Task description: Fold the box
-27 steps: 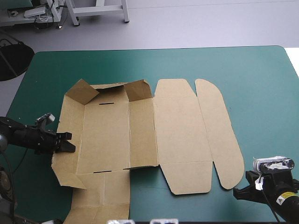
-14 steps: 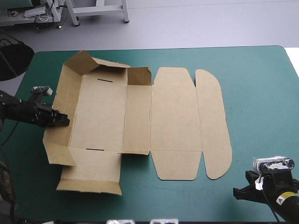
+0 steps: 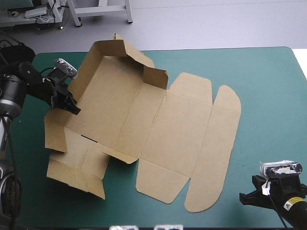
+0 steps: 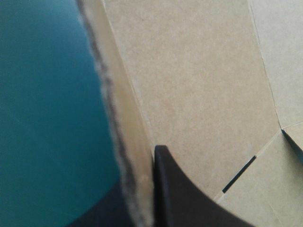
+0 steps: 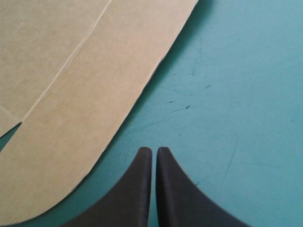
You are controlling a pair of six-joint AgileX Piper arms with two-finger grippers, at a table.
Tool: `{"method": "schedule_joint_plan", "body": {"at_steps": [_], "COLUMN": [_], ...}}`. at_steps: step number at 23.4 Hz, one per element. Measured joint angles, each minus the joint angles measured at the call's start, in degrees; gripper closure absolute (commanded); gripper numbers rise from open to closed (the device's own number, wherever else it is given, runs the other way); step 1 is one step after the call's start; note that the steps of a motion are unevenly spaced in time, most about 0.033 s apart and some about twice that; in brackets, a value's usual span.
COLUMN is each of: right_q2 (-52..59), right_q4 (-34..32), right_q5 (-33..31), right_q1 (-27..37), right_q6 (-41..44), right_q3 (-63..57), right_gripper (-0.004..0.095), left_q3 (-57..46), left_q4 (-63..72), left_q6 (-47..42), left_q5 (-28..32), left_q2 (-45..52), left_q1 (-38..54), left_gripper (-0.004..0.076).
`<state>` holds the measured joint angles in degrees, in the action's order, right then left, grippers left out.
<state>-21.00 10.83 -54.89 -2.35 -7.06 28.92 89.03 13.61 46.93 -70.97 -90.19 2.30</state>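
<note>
Two grippers are in view. The left gripper (image 3: 72, 108), with broad black curved fingers, is clamped on the box (image 3: 144, 124), a cut sheet of brown board, at its raised side wall (image 3: 84, 76). In the left wrist view one black finger (image 4: 182, 198) lies on the wall's inner face. The wall's cut edge (image 4: 118, 142) runs ahead of it, and a dark shape shows on the outer side. The box floor (image 4: 199, 85) spreads beside that finger, with a narrow slot (image 4: 239, 174) close by.

Beyond the left gripper the far wall (image 3: 120, 52) also stands up. The remaining panels lie flat and askew on the teal-green table cover (image 3: 268, 96) and reach towards the right gripper (image 3: 242, 198). The right gripper's fingers are pressed together on nothing, over bare cover. The rounded brown lid flap (image 5: 71, 118) lies just ahead of and beside it, apart from the fingertips.
</note>
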Motion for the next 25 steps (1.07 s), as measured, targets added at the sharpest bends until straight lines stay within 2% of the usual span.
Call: {"method": "schedule_joint_plan", "body": {"at_steps": [6, 12, 19, 25], "right_q2": [0.0, 0.0, 0.0, 0.0], "right_q4": [0.0, 0.3, 0.5, 2.2], "right_q5": [0.0, 0.0, 0.0, -0.4], "right_q1": [0.0, 0.0, 0.0, 0.0], "right_q6": [0.0, 0.0, 0.0, 0.0], "right_q3": [0.0, 0.0, 0.0, 0.0], "right_gripper": [0.0885, 0.0885, 0.0885, 0.0885], "left_q3": [1.1, 1.1, 1.1, 1.1], "left_q4": [-6.5, -14.1, -27.1, -27.7], "left_q6": [1.1, 1.6, 1.9, 1.9], "left_q5": [3.2, 10.7, 23.2, 27.5], "left_q2": [0.0, 0.0, 0.0, 0.0], "left_q1": [-7.4, -16.0, -31.9, -40.5], "left_gripper": [0.0733, 0.0733, 0.0733, 0.0733]}}
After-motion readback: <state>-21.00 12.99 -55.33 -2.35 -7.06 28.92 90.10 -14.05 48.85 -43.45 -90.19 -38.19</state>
